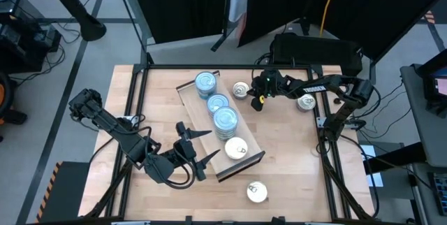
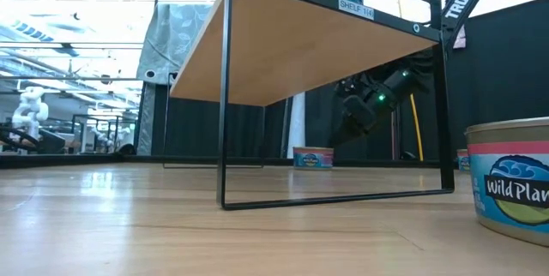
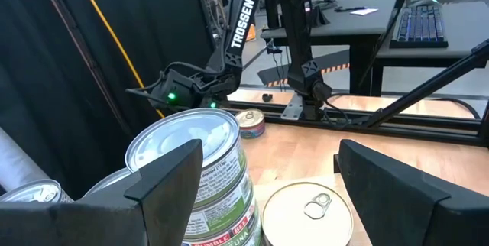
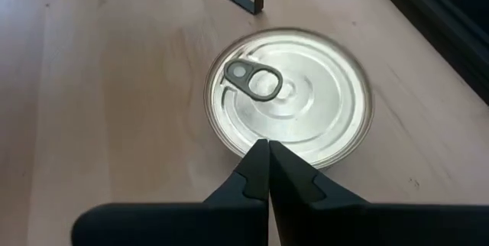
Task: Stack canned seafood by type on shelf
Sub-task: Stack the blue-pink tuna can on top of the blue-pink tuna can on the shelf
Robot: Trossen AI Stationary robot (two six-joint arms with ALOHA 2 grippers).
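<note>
1. I'm looking down at a pale, fine-grained wooden tabletop (image 1: pixel 293 183) framed in black metal rails, with the shelf (image 1: pixel 204 135), a long light-wood board on a thin black wire frame, sitting diagonally across its middle.
2. On the shelf I'm seeing three stacks of blue-topped tins (image 1: pixel 216 104) in a row, round and flat with glossy lids, and one gold pull-tab tin (image 1: pixel 236 147) at the near end.
3. Loose tins are lying on the tabletop: a silvery one (image 1: pixel 241 89) just beside the shelf's far end, another (image 1: pixel 306 101) further right, and one (image 1: pixel 256 192) near the front edge.
4. The left end effector (image 1: pixel 194 146) is hovering just beside the shelf's near end with its fingers spread wide and nothing between them; through its wrist camera I'm watching the dark flat fingers (image 3: pixel 164 181) framing a stacked tin and the gold lid, apparently without touching either, though that angle is poor.
5. The right end effector (image 1: pixel 260 99) is sitting near the far silvery tin, clenched fully shut on nothing; its pointed black fingertips (image 4: pixel 269 166) are meeting over the smooth ringed lid of that pull-tab tin (image 4: pixel 289 97).
</note>
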